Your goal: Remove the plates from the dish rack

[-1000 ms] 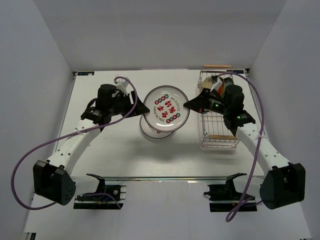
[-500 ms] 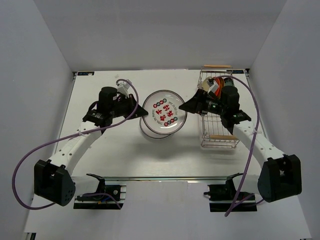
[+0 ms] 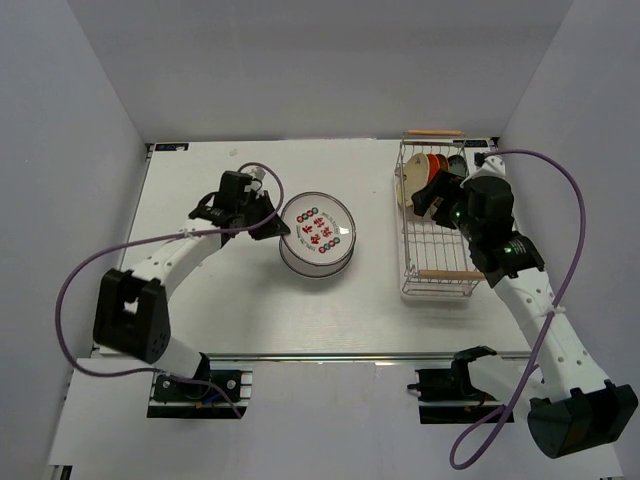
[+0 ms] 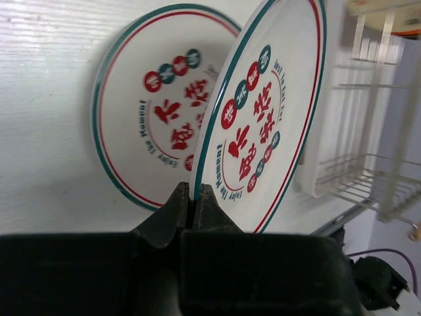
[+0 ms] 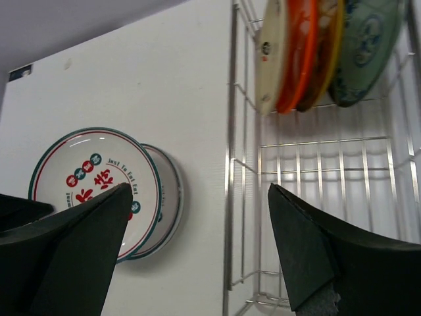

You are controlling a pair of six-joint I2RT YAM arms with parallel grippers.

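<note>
My left gripper (image 4: 195, 191) is shut on the near rim of a white plate (image 4: 263, 118) with a green-red rim ring and red marks. It holds the plate tilted above a matching plate (image 4: 145, 118) that lies flat on the table. From above, the held plate (image 3: 318, 233) covers most of the lower plate (image 3: 312, 265), with the left gripper (image 3: 272, 226) at its left edge. My right gripper (image 5: 198, 187) is open and empty over the dish rack (image 5: 233, 164). A cream plate (image 5: 270, 52), an orange-red plate (image 5: 299, 52) and a teal plate (image 5: 365, 46) stand in the rack's far end.
The chrome dish rack (image 3: 437, 262) sits at the table's right, with wooden handles at its far end (image 3: 433, 132) and near end (image 3: 440, 274). The right gripper (image 3: 432, 195) hangs over its middle. White walls enclose the table on three sides.
The right gripper opened, let go of the plate and drew back over the rack. The left gripper shut on the plate's rim and carried it down over the plate on the table.
</note>
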